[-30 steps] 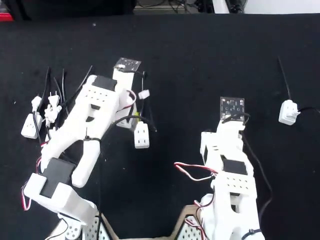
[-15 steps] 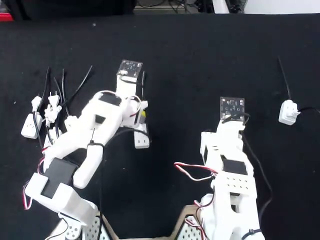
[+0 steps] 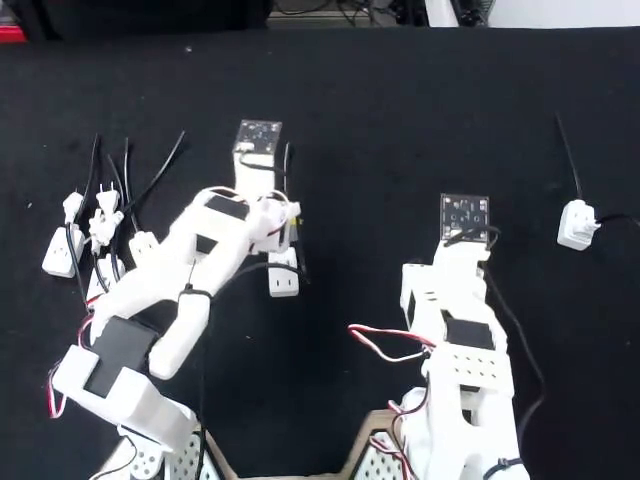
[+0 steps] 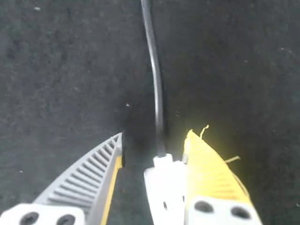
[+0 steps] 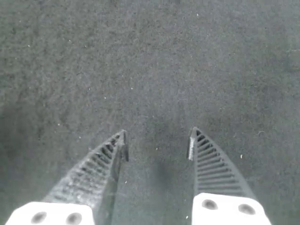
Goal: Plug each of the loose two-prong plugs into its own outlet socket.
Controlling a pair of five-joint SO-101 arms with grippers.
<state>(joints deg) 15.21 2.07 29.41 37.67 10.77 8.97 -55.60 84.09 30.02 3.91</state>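
The left tool (image 4: 154, 136) stands half-open astride the white outlet socket (image 4: 164, 187), which touches one jaw; it is likely a light, hard, slick block, best pinched across its flat sides rather than by its limp cord (image 4: 153, 79).

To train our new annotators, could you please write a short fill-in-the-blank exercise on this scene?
1. A ___ cord runs from the white outlet socket lying within the left tool.
2. The right tool hangs ___ over the bare table.
3. A white outlet socket lies at the table's far ___ side.
Missing: black; open; right.
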